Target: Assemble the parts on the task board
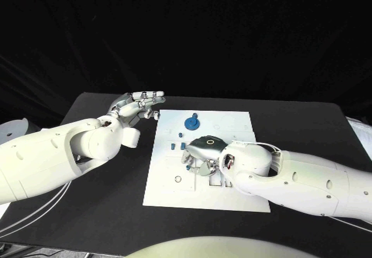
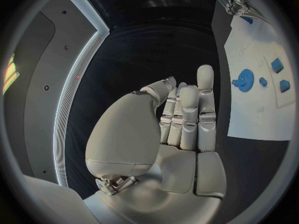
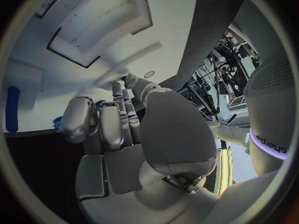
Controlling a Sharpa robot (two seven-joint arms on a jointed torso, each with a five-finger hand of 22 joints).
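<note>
The white task board (image 1: 203, 194) lies mid-table. A blue gear (image 1: 191, 123) stands near its far edge, with small blue parts (image 1: 172, 145) closer in. My right hand (image 1: 203, 156) is over the board's middle, fingers curled down toward it. In the right wrist view a blue part (image 3: 99, 105) shows between the curled fingers (image 3: 111, 127), and a blue peg (image 3: 12, 109) lies on the board (image 3: 93, 25). My left hand (image 1: 140, 107) hovers beside the board's far left corner, fingers straight and together, holding nothing. The left wrist view shows that hand (image 2: 184, 129), the gear (image 2: 243, 78) and blue blocks (image 2: 277, 64).
The black table (image 1: 93, 215) stretches around the board on all sides. A pale round object (image 1: 15, 129) sits off the table's left edge. My left forearm (image 1: 54, 156) lies over the table's left side, my right forearm (image 1: 310, 183) over the board's near right corner.
</note>
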